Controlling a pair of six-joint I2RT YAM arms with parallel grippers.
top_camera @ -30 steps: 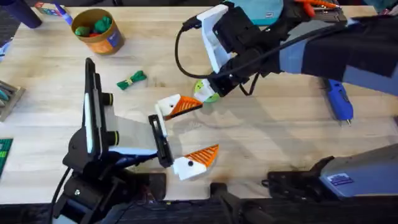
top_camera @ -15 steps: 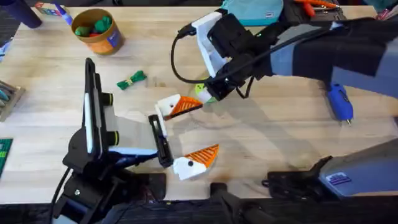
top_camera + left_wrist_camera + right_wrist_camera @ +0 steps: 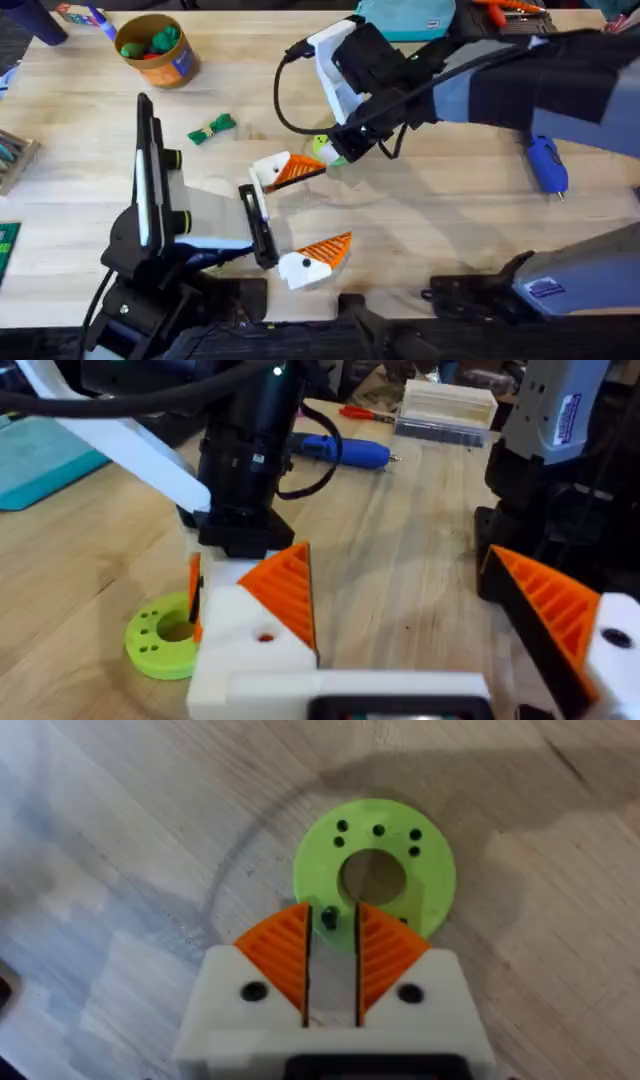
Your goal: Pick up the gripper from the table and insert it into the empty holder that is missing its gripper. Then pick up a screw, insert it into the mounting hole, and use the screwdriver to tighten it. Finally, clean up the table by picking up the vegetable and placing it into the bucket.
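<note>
The desk (image 3: 420, 230) carries one green perforated disc (image 3: 325, 148), one blue screwdriver (image 3: 547, 163), one bucket (image 3: 158, 48), one green bow-shaped vegetable (image 3: 211, 128), one teal pad (image 3: 410, 18) and one orange-handled tool (image 3: 505, 10).

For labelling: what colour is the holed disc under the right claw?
Lime green disc, best in the right wrist view.

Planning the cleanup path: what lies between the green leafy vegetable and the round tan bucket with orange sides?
Nothing. In the overhead view, the stretch from the green leafy vegetable to the round tan bucket is bare light wooden table.
</note>
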